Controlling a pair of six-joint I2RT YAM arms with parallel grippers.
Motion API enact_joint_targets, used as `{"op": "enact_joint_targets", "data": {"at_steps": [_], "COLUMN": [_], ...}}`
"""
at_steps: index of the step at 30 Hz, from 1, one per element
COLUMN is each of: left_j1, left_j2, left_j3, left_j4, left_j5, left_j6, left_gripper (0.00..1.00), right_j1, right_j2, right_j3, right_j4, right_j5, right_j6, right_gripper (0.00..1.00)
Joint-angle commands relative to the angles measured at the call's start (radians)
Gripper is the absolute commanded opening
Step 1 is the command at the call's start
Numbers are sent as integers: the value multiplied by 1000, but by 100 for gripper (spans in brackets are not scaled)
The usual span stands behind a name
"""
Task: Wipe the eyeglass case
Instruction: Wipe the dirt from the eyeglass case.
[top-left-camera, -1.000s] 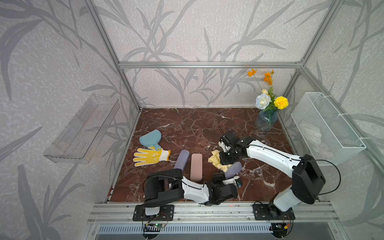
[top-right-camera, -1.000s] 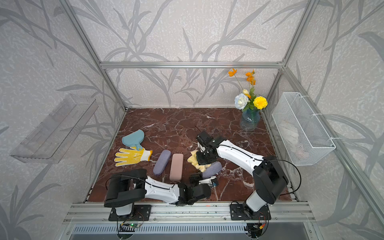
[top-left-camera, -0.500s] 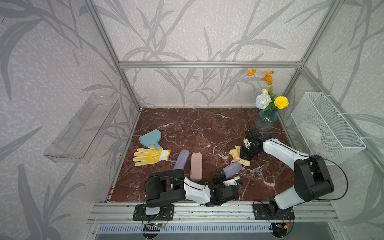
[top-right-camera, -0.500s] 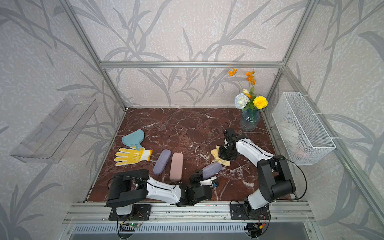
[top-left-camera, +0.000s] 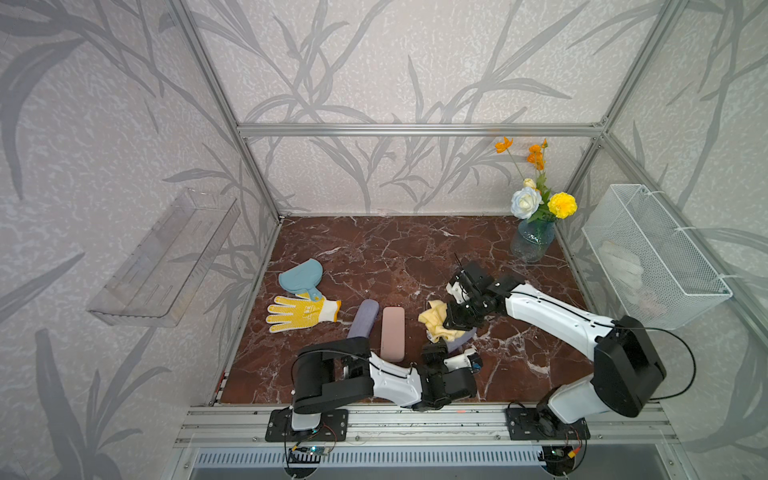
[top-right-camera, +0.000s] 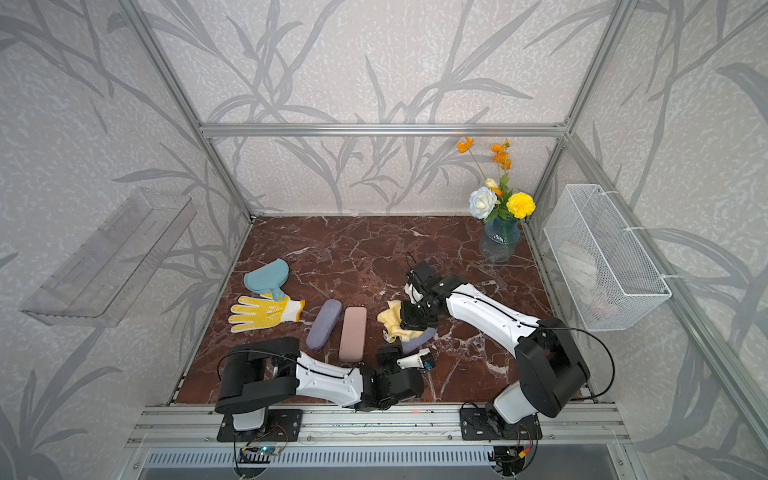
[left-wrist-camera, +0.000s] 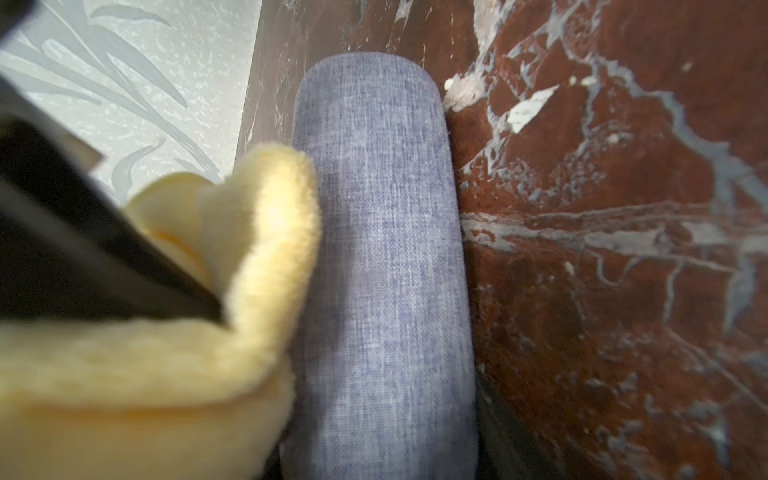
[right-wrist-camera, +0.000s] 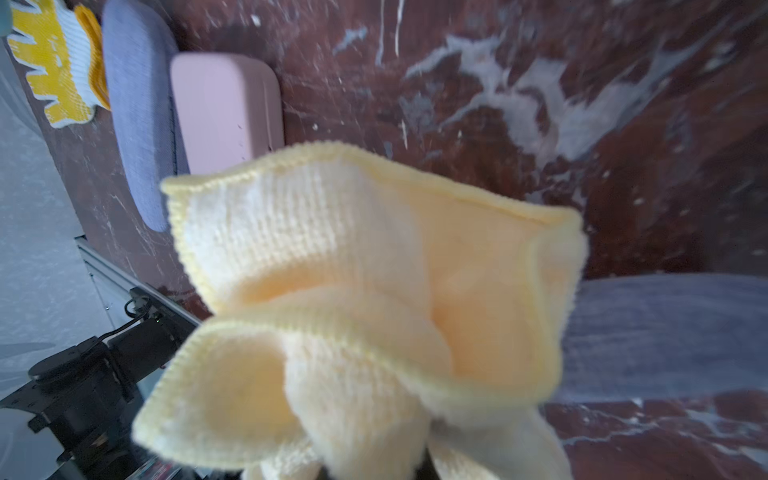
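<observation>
Near the front edge of the worktop (top-left-camera: 374, 249), the left fingers (top-left-camera: 434, 353) clamp one end of the blue-grey eyeglass case (left-wrist-camera: 382, 270), apparently to steady it, while the right fingers (top-left-camera: 454, 319) pinch a yellow cloth (right-wrist-camera: 353, 270) against its side for wiping.

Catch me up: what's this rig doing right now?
The left pincer is shut on the near end of a blue-grey fabric eyeglass case. The right pincer is shut on a bunched yellow cloth, which sits against that case partway along it, so this looks like mid-wipe. A second blue-grey case and a pink case lie side by side on the marble tabletop, with neither arm touching them.
</observation>
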Motion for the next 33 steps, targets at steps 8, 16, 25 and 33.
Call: {"op": "enact_joint_targets", "data": {"at_steps": [8, 16, 25, 33], "left_j1": [14, 17, 19, 20], "left_j2": [22, 20, 24, 24], "left_j3": [7, 4, 10, 7], "left_j4": [-26, -20, -24, -18], "left_j5": [9, 21, 21, 23], "left_j6": [-31, -21, -22, -29], "left_gripper": [12, 12, 12, 12], "right_j1": [-323, -126, 28, -183], "right_j2": [61, -100, -40, 77], "right_j3": [0, 181, 73, -33], "right_j4": [-198, -304, 3, -130], "right_j5": [563, 671, -155, -41], "right_j6": [-223, -239, 10, -177], "right_gripper": [0, 0, 0, 0]}}
